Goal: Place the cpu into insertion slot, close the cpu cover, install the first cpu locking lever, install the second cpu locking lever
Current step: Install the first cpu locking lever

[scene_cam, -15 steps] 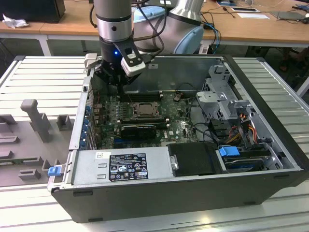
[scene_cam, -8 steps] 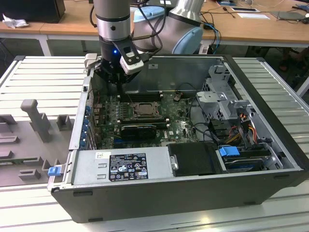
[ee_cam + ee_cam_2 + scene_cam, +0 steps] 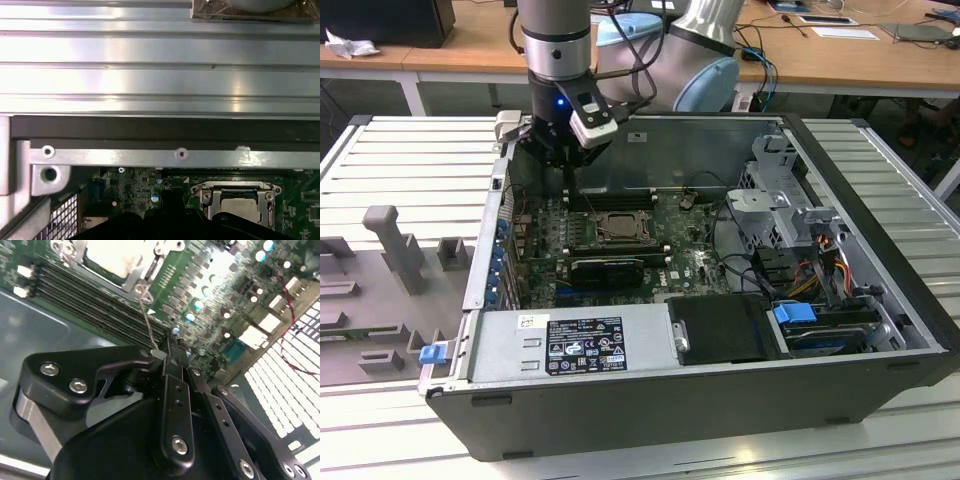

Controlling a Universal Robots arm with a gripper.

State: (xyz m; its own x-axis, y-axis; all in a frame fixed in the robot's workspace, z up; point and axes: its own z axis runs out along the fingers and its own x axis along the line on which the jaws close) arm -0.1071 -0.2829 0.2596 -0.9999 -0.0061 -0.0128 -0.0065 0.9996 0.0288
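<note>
Ribbed metal bench (image 3: 410,160) carries an open computer case (image 3: 880,330) with its green motherboard (image 3: 695,265) exposed. Near the board's middle sits the insertion slot (image 3: 617,226), the cpu (image 3: 239,206) lying in it under the closed cpu cover (image 3: 235,188). At the case's far edge, toward the exterior view's left, the gripper (image 3: 167,356) hangs just above the board; in the second wrist view its fingers (image 3: 176,390) are drawn together beside a thin wire lever (image 3: 146,317) running from the socket's corner. Most of the fingertips hide behind the gripper's black body
</note>
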